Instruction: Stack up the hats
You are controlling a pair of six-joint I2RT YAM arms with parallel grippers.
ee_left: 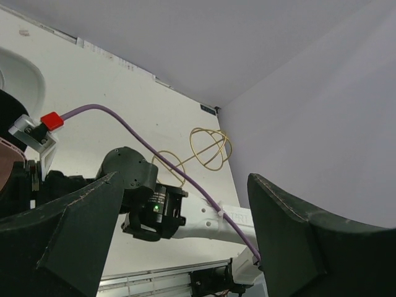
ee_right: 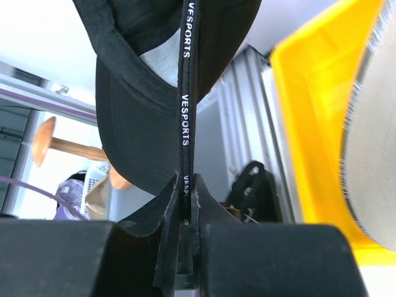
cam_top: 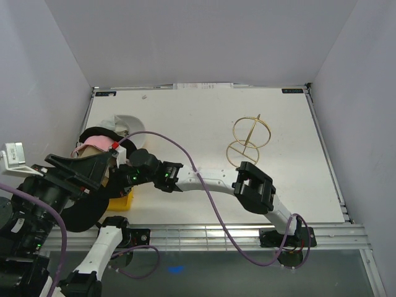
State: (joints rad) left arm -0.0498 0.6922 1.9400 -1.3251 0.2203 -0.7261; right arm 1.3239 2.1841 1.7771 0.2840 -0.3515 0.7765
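Right tool (ee_right: 187,185): clamped on black cap (ee_right: 139,142) by its thin lettered fabric band.
Left tool (ee_left: 185,207): broad dark fingers wide apart.
Pink cap (cam_top: 96,143): soft, rounded, at table (cam_top: 278,185) left side.
Tray (ee_right: 315,124): glossy yellow plastic, beside black cap.

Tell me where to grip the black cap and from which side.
Take the black cap by its thin rim band, coming edge-on at the open underside, one finger inside and one outside. The crown is soft and domed; the flat band fits narrow jaws, as the right gripper shows, shut on it.
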